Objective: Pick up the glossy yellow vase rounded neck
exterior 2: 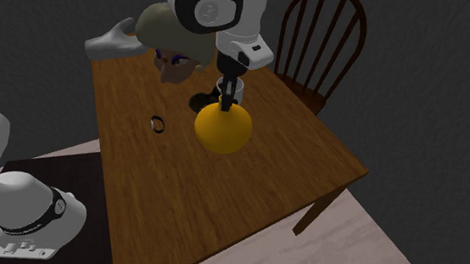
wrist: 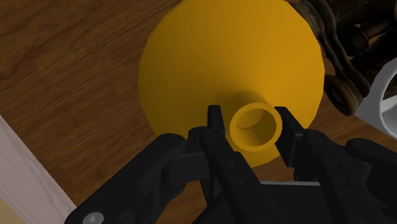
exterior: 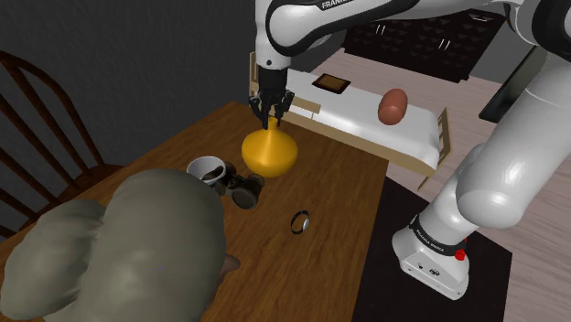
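Note:
The yellow vase (exterior: 268,154) (exterior 2: 222,129) has a round glossy body and a short tubular neck (wrist: 256,127), and it stands upright over the brown wooden table (exterior: 339,229) (exterior 2: 161,198). My black gripper (exterior: 269,117) (exterior 2: 225,101) (wrist: 251,119) comes straight down on it. One finger presses each side of the neck, so the gripper is shut on the vase. The body hides the vase's base, and I cannot tell whether it touches the table.
A white cup (exterior: 209,170) and a dark lumpy object (exterior: 245,191) sit just beside the vase. A small ring (exterior: 299,222) (exterior 2: 158,124) lies nearer the stand. A big grey-haired head with a face is at the table's end. A wooden chair (exterior 2: 320,39) stands alongside.

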{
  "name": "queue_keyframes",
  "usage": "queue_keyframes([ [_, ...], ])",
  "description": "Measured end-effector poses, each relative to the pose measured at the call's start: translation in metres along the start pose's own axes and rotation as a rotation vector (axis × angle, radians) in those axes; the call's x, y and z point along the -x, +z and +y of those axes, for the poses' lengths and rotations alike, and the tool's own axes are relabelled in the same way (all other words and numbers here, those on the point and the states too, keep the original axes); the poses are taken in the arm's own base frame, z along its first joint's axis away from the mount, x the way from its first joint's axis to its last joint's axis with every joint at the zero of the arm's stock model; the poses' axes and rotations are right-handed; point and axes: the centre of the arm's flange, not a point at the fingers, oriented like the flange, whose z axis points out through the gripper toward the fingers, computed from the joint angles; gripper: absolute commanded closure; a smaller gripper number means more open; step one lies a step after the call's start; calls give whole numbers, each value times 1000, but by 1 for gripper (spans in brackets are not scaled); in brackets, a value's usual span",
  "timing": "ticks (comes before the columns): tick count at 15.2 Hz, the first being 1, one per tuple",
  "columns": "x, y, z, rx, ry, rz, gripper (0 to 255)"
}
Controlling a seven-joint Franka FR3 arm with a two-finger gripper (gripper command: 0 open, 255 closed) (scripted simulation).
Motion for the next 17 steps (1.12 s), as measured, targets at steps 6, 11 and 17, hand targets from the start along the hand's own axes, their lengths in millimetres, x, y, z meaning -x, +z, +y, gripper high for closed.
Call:
queue_keyframes([
  [6, 2, -10, 0, 1, 0, -1, 255],
  [11, 3, -35, 0, 1, 0, -1, 255],
  [17, 7, -66, -1, 1, 0, -1, 255],
])
